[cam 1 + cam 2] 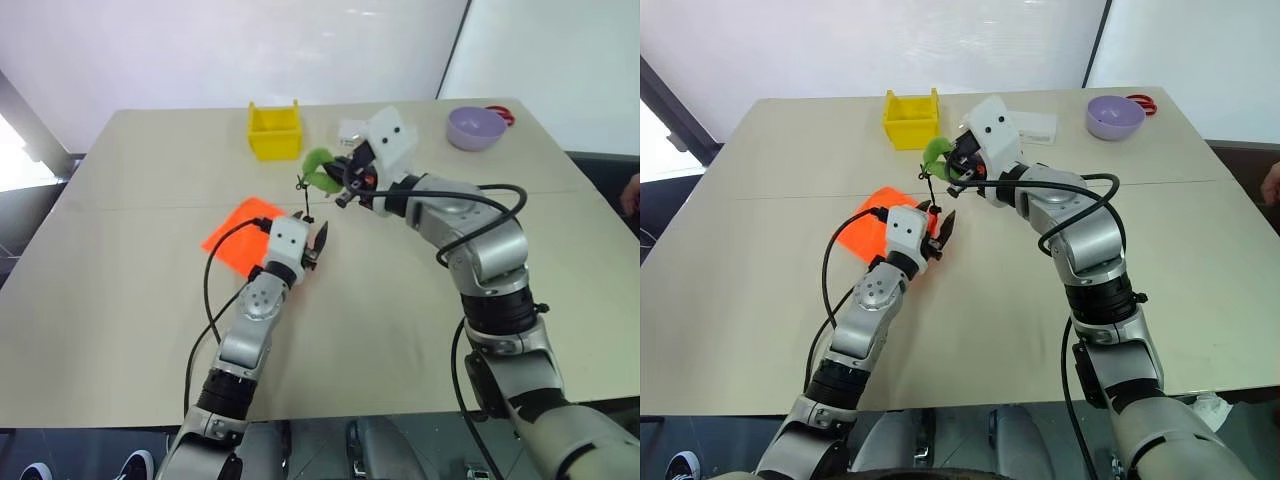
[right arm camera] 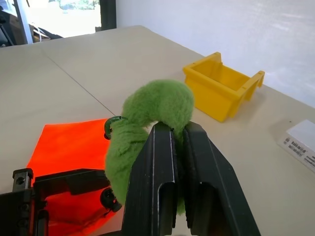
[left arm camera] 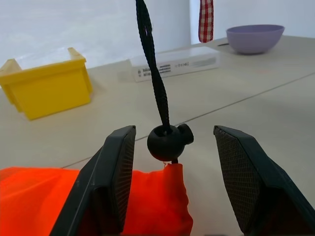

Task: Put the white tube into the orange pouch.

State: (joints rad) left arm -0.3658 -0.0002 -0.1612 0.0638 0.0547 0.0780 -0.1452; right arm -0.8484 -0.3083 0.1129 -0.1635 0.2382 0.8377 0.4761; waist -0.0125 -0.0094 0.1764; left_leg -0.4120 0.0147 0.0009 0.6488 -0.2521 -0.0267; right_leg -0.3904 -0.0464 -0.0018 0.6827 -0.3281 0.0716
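well, the surface is a pale beige table (image 1: 120, 330) with a thin seam running across it, set before a white wall; a dark floor shows past the table's edges. toward the far side stand a yellow bin (image 1: 274, 129), a flat white box (image 3: 177, 63) with a printed label and a lilac bowl (image 1: 477, 127), with something red just behind the bowl.

the orange pouch (image 1: 243, 238) lies flat on the table left of centre, its long axis running diagonally, the gathered mouth end turned toward the right and lifted a little. from that mouth a black cord (image 3: 151, 64) climbs, taut, through a round black cord stopper (image 3: 169, 142) up to a fuzzy green ring (image 2: 147, 118).

the right gripper (image 2: 178, 147) hangs above the table, its two fingers pressed together on the green ring (the fuzz bulges out on both sides of them). the left gripper (image 3: 172, 172) sits low at the pouch's mouth, its fingers apart on either side of the cord stopper, neither pad touching it in the wrist view; orange fabric bunches between and under them.

i cannot make out the white tube anywhere on the table.
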